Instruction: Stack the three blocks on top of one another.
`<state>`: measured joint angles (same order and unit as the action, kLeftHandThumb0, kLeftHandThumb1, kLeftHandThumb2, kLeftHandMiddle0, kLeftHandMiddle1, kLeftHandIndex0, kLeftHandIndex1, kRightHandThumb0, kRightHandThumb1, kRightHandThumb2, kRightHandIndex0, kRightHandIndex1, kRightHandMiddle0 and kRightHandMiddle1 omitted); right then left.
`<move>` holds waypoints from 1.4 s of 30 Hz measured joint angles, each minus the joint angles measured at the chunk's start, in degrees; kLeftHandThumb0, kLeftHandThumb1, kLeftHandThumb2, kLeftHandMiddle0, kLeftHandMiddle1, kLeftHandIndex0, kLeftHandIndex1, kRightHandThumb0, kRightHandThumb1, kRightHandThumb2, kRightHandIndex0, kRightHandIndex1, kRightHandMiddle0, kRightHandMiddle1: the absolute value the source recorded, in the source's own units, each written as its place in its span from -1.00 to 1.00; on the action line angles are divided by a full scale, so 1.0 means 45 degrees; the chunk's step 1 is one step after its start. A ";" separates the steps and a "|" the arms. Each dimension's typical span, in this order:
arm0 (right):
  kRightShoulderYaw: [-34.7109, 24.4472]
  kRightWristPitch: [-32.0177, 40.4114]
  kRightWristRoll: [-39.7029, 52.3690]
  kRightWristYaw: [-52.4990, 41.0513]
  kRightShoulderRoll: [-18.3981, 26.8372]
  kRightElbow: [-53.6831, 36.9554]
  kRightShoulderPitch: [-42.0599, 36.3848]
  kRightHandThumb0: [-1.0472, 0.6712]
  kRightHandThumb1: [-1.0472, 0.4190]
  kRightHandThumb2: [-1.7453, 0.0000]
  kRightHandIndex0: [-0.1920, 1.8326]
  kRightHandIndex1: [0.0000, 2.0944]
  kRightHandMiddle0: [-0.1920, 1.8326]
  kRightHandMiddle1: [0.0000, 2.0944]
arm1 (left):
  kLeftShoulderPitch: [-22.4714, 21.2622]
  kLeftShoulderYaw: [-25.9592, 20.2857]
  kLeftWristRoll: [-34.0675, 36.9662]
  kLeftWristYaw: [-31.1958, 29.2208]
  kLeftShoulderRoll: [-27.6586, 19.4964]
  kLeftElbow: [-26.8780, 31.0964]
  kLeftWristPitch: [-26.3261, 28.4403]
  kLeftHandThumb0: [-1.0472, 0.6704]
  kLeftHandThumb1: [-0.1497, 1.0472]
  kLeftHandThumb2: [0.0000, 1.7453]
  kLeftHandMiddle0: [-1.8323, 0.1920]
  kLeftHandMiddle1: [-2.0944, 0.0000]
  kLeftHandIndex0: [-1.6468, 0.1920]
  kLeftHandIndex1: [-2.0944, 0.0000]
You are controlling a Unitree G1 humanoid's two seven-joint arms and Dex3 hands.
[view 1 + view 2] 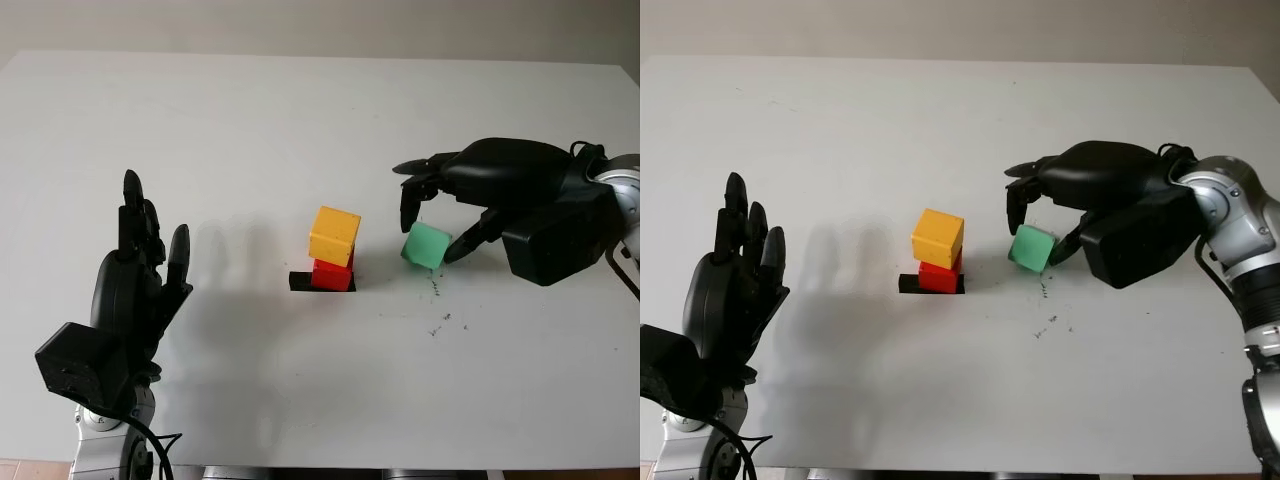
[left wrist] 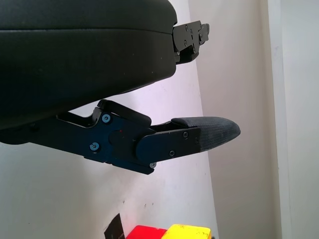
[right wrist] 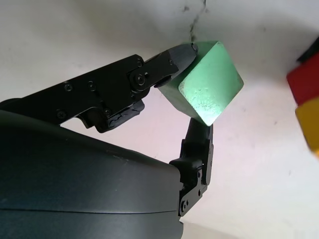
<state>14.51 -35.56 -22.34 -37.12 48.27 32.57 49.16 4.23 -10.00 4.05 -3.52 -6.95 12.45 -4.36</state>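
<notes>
Blocks sit near the middle of the left eye frame: a yellow block rests on a red block, slightly turned against it, and the red one stands on a small black patch on the white table. Just right of this pair, a green block is tilted on one corner, pinched by the fingers of the right hand, which reaches in from the right edge. At the lower left of the frame the left hand stands upright above the table, open and holding nothing, well apart from the blocks. In the left wrist view, one padded finger of that hand crosses the middle of the frame over the bare tabletop, with the red and yellow blocks peeking in at the bottom edge. In the right wrist view, the green block sits upper right of centre, tilted, clamped between a fingertip on its upper left face and another finger below it, clear of the table.
</notes>
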 measured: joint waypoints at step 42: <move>0.1117 0.0650 -0.0161 -0.3139 -0.2021 -0.3683 0.5134 -0.20 -0.71 0.93 -0.53 -0.95 -0.20 0.22 | -0.0029 0.0395 -0.0471 0.0564 0.0328 -0.0229 -0.0335 -0.55 1.00 -0.34 1.00 0.99 1.00 1.00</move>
<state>19.53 -32.64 -23.06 -51.24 39.18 16.00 72.26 4.10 -8.22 1.93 -0.98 -5.48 11.42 -5.87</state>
